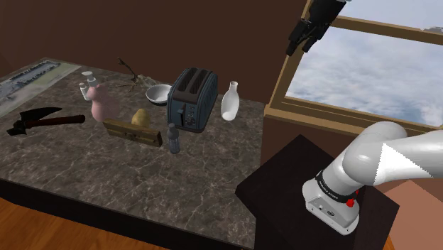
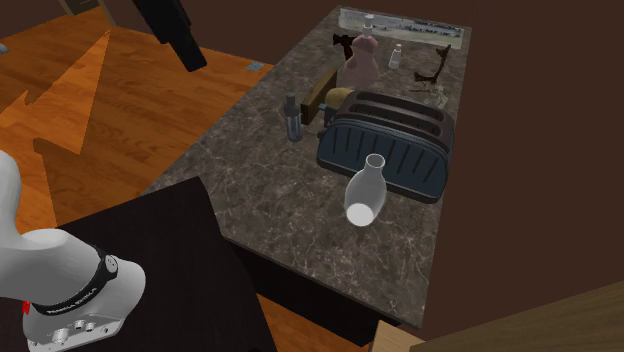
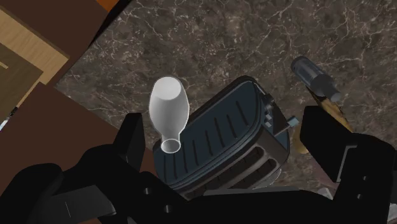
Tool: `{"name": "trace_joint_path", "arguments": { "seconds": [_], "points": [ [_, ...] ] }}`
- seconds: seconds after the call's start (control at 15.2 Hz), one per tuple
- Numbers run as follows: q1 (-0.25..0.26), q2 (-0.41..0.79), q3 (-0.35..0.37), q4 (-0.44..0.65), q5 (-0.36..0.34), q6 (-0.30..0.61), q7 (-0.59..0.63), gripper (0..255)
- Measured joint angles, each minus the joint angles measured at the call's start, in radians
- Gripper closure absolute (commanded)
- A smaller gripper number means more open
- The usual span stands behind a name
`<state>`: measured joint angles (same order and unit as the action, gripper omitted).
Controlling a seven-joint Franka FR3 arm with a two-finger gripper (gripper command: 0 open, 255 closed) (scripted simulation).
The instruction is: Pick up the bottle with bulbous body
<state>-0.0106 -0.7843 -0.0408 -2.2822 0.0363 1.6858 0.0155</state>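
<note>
White bottle (image 1: 230,103), the one with the swollen belly and narrow neck, stands upright on the dark stone counter (image 1: 142,177), at the end nearest the robot's stand. Its long axis runs straight up, open mouth on top. The gripper (image 1: 300,44) hangs high above that end of the counter, in front of the window (image 1: 376,64), well apart from the bottle, with its two black fingers spread wide and nothing between them. In the wrist view the bottle sits below and off the middle of the gap, close to one finger rather than centred, so the coming move looks like a small sideways shift followed by a long drop onto the neck or belly.

Just beside the bottle, on the shoulder view's left, is a dark blue toaster (image 1: 190,99), which leaves little room for a finger on that side. Past the toaster a small dark bottle (image 1: 174,138) stands near the counter's front edge, then a wooden block (image 1: 131,131). A grey bowl (image 1: 159,92) lies behind the toaster. Farther still a pink vase (image 1: 101,105) stands upright, and an axe (image 1: 42,119) lies at the far end.
</note>
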Motion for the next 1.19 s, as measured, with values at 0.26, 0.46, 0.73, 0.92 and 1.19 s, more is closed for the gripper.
{"name": "trace_joint_path", "arguments": {
  "seconds": [0.26, 0.46, 0.73, 0.92, 1.19],
  "points": [
    [0.000, 0.051, -0.014, -0.016, -0.008, 0.062, -0.023, 0],
    [0.004, 0.125, -0.021, -0.034, -0.012, 0.145, -0.043, 0],
    [0.009, 0.233, -0.033, -0.055, -0.016, 0.265, -0.071, 0],
    [0.013, 0.333, -0.045, -0.036, -0.017, 0.339, -0.097, 0],
    [0.015, 0.469, -0.062, -0.011, -0.015, 0.441, -0.136, 0]
  ]
}}
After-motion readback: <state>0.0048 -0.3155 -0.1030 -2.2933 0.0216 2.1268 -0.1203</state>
